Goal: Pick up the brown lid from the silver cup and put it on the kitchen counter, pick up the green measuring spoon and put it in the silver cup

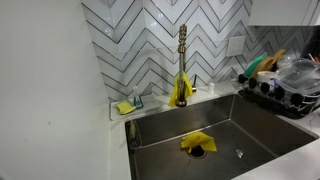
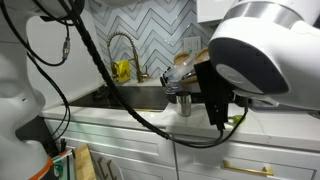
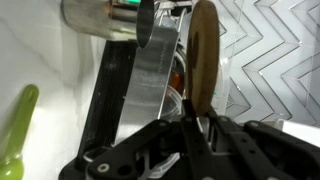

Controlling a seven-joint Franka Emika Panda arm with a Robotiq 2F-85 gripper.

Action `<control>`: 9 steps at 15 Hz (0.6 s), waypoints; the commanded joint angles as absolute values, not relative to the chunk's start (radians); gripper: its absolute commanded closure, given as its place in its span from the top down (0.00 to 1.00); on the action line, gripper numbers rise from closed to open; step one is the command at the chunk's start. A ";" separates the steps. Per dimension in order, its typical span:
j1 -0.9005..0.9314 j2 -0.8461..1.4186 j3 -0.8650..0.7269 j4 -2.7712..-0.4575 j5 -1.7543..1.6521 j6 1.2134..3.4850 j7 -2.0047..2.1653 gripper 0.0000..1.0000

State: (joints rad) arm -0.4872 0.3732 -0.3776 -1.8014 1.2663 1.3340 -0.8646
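My tool [image 3: 197, 122] looks pinched on the lid [image 3: 206, 60] (held on edge). Bare tabletop [image 3: 60, 100] lies left of it, between the cup [image 3: 100, 15] and the spoon [image 3: 20, 125].

Brown lid [image 3: 205, 60] edge-on, off silver cup [image 3: 100, 15]; green measuring spoon [image 3: 19, 126] on kitchen counter [image 3: 58, 92]
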 commanded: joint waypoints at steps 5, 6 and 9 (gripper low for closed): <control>-0.459 0.289 -0.414 -1.895 1.198 1.707 -0.873 0.03; -0.455 0.288 -0.407 -1.907 1.193 1.744 -0.873 0.03; -0.434 0.300 -0.379 -1.932 1.199 1.842 -0.883 0.03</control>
State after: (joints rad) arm -0.4595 0.3187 -0.3995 -1.8773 1.2095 1.7509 -0.8647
